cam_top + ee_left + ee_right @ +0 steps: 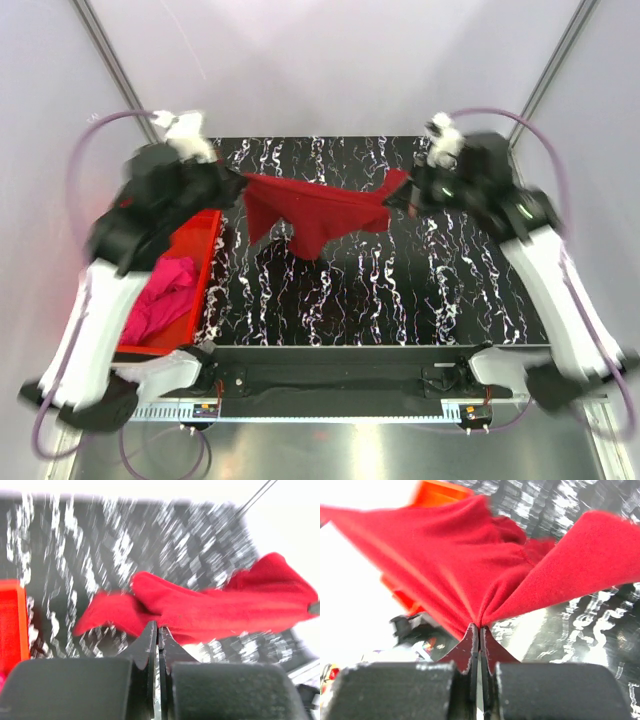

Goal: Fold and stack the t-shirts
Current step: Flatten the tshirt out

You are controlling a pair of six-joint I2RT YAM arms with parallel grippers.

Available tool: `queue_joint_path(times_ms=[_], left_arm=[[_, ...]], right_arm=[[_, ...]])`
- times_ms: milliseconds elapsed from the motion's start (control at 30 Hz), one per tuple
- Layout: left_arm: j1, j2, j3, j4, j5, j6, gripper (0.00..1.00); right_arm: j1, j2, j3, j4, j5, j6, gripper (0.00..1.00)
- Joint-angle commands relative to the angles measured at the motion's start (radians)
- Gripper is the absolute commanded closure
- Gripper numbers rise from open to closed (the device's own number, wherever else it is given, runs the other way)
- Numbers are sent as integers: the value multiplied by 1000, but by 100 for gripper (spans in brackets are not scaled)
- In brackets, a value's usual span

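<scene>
Black marbled bench point(450, 290), white walls. Both arms reach toward 12 o'clock. Left tool point(157, 628) and right tool point(479, 627) are each pinched tight on the crimson t-shirt point(320, 212), which hangs stretched from 10 to 2 o'clock, its middle sagging. Magenta t-shirt point(160, 295) lies in the red bin point(205, 235) at 8 o'clock. Bench surface shows uncovered toward 4 o'clock.

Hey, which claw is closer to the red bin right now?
Left. The left claw hangs just beyond the far right corner of the red bin, shut on the crimson shirt. The right claw grips the shirt's other end, across the table.
</scene>
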Motion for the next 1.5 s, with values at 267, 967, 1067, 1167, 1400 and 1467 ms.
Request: queue_joint_path(times_ms=[267, 967, 1067, 1167, 1400, 1467], left_arm=[[22, 130, 64, 47, -109, 153, 100], [-193, 372, -217, -33, -90, 79, 48], [-270, 312, -429, 46, 33, -7, 41], [-314, 306, -521, 63, 32, -100, 42], [-377, 283, -627, -12, -69, -277, 39], [-385, 257, -652, 7, -62, -291, 31]], right_arm=[[-5, -208, -297, -102, -29, 82, 100], [-214, 50, -460, -143, 80, 96, 18], [-214, -13, -594, -122, 45, 98, 25], [-214, -40, -684, -114, -9, 92, 40], [-178, -11, -810, 25, -106, 125, 36], [-154, 24, -821, 60, -109, 141, 27]])
